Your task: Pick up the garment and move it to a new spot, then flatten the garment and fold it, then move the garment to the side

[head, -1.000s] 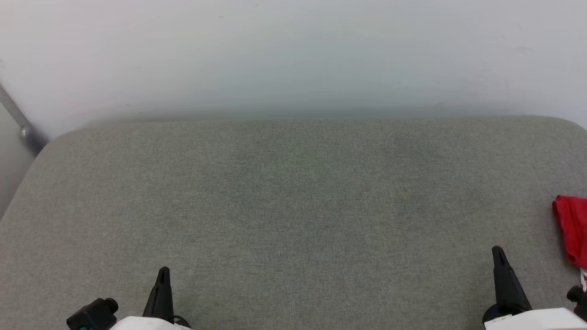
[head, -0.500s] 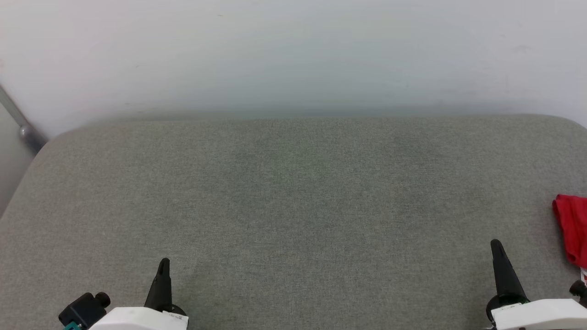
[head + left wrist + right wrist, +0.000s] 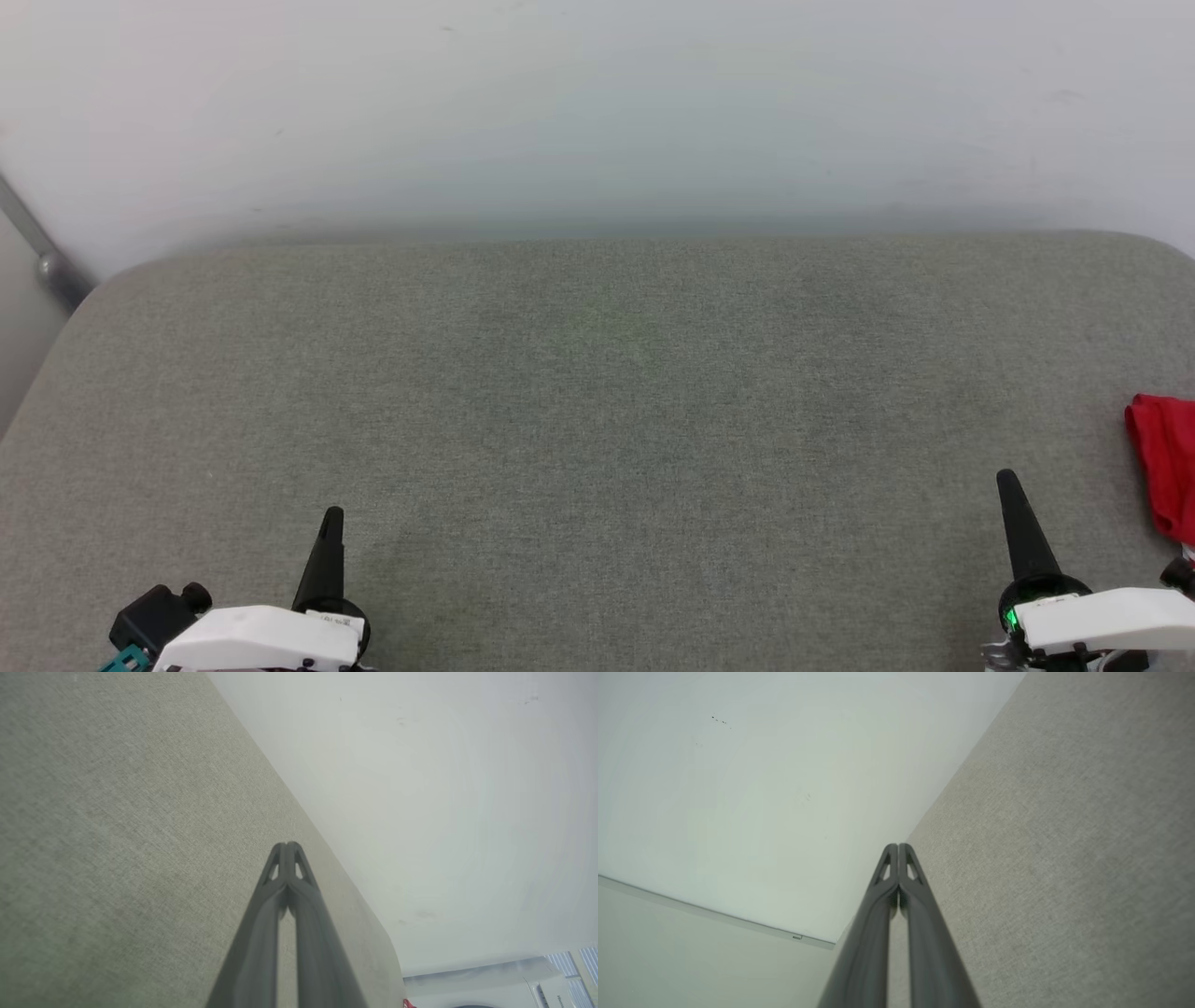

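The garment, a bunched red piece of cloth, lies at the far right edge of the head view on the grey padded surface, cut off by the frame. My right gripper stands shut and empty a little to the left of it, fingers pointing away from me. At the lower left my left gripper is also shut with nothing in it. Each wrist view shows its own fingertips pressed together: left gripper, right gripper. A sliver of red shows at the bottom of the left wrist view.
A pale wall rises right behind the grey surface's far edge. A metal bar slants down at the far left. A white appliance shows beyond the surface's end in the left wrist view.
Both grippers have moved forward, away from me, over the grey surface. They stay shut. The garment has not moved.
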